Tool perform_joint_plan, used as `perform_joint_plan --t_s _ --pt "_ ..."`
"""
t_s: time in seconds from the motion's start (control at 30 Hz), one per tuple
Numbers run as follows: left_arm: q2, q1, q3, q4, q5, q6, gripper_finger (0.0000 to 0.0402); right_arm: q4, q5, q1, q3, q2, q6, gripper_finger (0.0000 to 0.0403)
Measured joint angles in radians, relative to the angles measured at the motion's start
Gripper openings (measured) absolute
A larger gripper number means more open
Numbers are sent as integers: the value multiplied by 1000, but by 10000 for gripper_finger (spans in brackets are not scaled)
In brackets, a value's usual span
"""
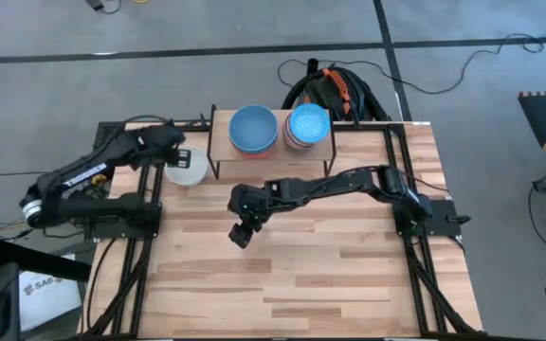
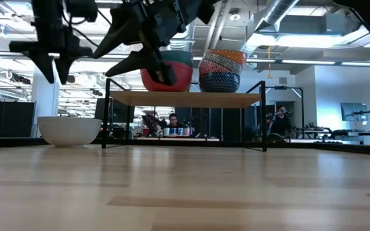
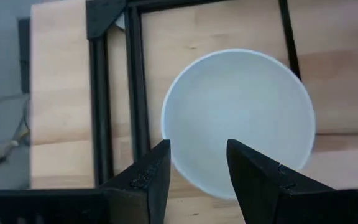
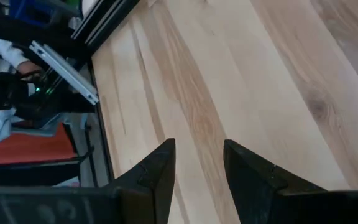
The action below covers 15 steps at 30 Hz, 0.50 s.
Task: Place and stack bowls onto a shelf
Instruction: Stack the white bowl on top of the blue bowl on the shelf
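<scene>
Nearest the front edge of the big light-wood tabletop (image 1: pixel 301 275) it's just bare planks, so nothing is waiting to be picked up down there. A bit further in, the right gripper (image 1: pixel 242 233) hangs over the middle of the table with its two dark fingers (image 4: pixel 157 171) parted and nothing between them; its wrist view only shows wood grain underneath, so it looks like it's idling.

Further back on the left side, the left gripper (image 1: pixel 180 156) hovers right above the plain white round bowl (image 1: pixel 186 167), which sits on the tabletop just beside the left end of the shelf. Its fingers (image 3: pixel 148 177) are spread and empty, pointing down at the near rim of that bowl (image 3: pixel 238 121), not touching it as far as I can tell.

At the back is the low light-wood shelf on thin black legs (image 2: pixel 185 99). It already carries two stacks: a light blue bowl (image 1: pixel 253 128) on top of the left one, with a red bowl (image 2: pixel 167 79) at the bottom, and a blue-and-white patterned stack (image 2: pixel 221 70) next to it.

So my read: the white bowl is the last one off the shelf, and the step in hand is the left arm's approach. Next it'd need to drop down, pinch the rim, then lift clear of the shelf edge and the stacks.
</scene>
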<state>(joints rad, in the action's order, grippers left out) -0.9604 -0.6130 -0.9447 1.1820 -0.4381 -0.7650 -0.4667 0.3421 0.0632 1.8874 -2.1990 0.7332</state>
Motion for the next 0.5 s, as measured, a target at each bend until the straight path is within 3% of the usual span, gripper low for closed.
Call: perform_joint_plan --t_s 0.2,0.37,0.5 --pt "-118 -123 0 -30 84 -34 141 -1 67 -32 0 0 -46 162" --pt "-236 -147 0 -30 58 -153 141 -8 131 -65 0 0 -64 162" --pt "-328 -180 0 -33 56 -149 141 -21 158 -85 0 0 -79 162"
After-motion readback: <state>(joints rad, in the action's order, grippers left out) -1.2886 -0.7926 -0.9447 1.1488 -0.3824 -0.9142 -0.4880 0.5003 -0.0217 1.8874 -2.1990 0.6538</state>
